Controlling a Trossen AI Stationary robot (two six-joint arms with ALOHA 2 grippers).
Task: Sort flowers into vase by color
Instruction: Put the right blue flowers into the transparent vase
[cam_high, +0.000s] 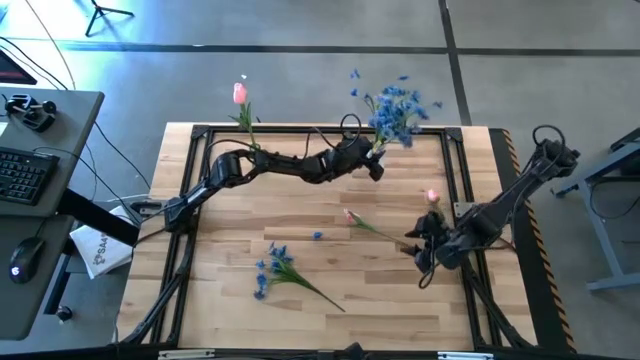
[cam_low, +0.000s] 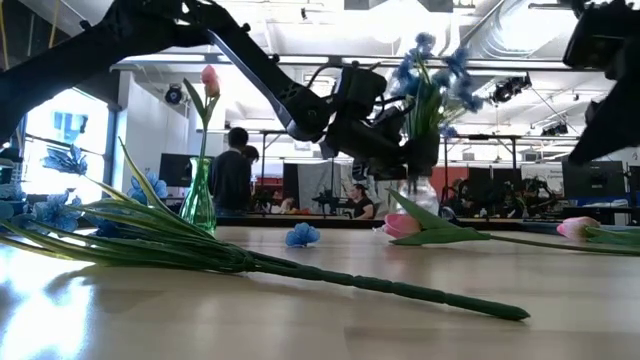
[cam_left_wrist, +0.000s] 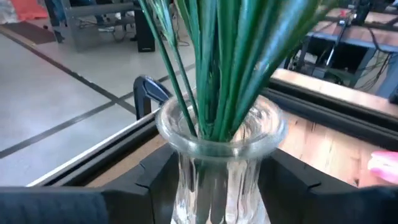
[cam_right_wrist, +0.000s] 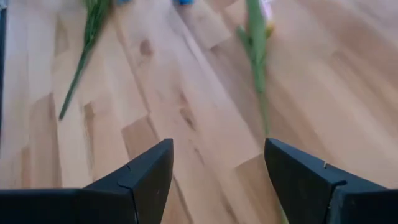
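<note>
Blue sprays fill the clear vase (cam_left_wrist: 219, 146), pinched by the left tool (cam_high: 376, 160); beside it, a blue spray (cam_high: 275, 268) and two pink tulips (cam_high: 368, 224) remain, right tool (cam_right_wrist: 214, 165) spread.

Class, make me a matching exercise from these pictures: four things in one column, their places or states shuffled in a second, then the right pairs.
1. pink tulip in green vase
2. clear vase
3. loose blue spray
4. right gripper

A. open above a loose tulip's stem
B. lying flat near the table's front
C. upright at the back left
D. between the left gripper's jaws, holding blue sprays

Pairs: 1-C, 2-D, 3-B, 4-A
</note>
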